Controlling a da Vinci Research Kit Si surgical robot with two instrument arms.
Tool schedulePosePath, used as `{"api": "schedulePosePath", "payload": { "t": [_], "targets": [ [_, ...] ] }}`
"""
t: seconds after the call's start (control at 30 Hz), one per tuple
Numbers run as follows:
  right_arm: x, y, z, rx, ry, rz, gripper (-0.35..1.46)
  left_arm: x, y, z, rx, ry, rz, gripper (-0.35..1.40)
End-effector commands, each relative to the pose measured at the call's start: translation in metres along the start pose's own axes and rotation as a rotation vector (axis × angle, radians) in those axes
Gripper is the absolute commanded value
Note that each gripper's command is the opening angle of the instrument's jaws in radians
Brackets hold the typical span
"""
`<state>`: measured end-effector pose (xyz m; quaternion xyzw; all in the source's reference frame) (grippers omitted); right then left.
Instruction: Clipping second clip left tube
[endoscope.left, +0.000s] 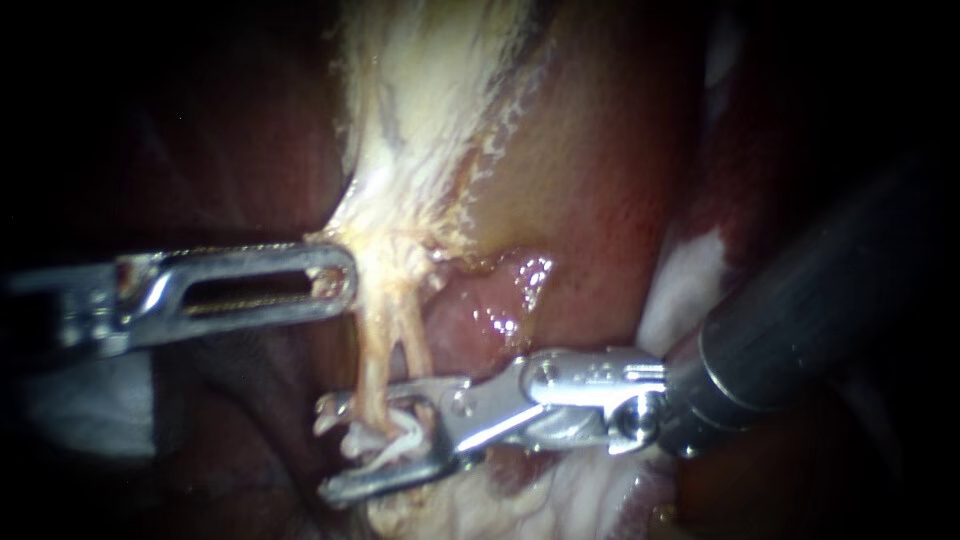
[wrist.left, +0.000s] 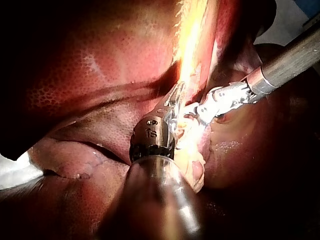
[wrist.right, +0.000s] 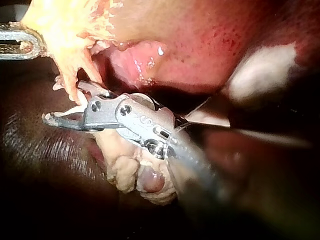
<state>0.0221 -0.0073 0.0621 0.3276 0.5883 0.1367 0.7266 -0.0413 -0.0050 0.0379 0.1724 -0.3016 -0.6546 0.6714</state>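
Two thin pale tubes run down from the yellowish tissue of the gallbladder (endoscope.left: 440, 110). The left tube (endoscope.left: 372, 365) passes between the jaws of my right instrument (endoscope.left: 328, 450), which comes in from the right. Those jaws stand open, one on each side of the tube, with a gap showing; the right wrist view shows the same at my right instrument (wrist.right: 62, 101). Something white (endoscope.left: 392, 445) lies between them; I cannot tell whether it is a clip. My left instrument (endoscope.left: 347, 280), with slotted jaws, is shut on the pale tissue (endoscope.left: 385, 255) above the tubes and holds it taut.
The right tube (endoscope.left: 412, 345) runs close beside the left one. Red-brown liver (endoscope.left: 600, 170) lies behind and to the right, with a glistening pink fold (endoscope.left: 500, 300) just above my right instrument. Fatty pale tissue (endoscope.left: 560, 500) sits below its jaws.
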Motion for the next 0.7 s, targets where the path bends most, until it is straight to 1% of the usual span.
{"api": "schedulePosePath", "payload": {
  "t": [0.03,0.1,0.13,0.23,0.5,0.7],
  "targets": [
    [0.0001,0.0,-0.0002,-0.013,-0.01,0.002,-0.35,0.0,0.0,0.0,0.0,0.0,0.0,-0.35],
    [0.0005,0.0002,-0.0007,-0.054,-0.045,0.007,-0.35,0.0,0.0,0.0,0.0,0.0,0.0,-0.35],
    [0.0005,0.0002,-0.0009,-0.059,-0.051,0.004,-0.35,0.0,0.0,0.0,0.0,0.0,0.0,-0.35],
    [0.0006,0.0002,-0.0013,-0.066,-0.055,-0.009,-0.35,0.0,0.0,-0.0001,-0.001,0.0,0.0,-0.35],
    [0.0005,0.0003,-0.0014,-0.069,-0.061,-0.01,-0.35,0.0,-0.0001,-0.0001,-0.001,0.0,-0.001,-0.35],
    [0.0003,0.0007,-0.0014,-0.065,-0.061,-0.009,-0.35,-0.0001,-0.0001,-0.0001,0.0,0.0,-0.001,-0.35]
  ]
}}
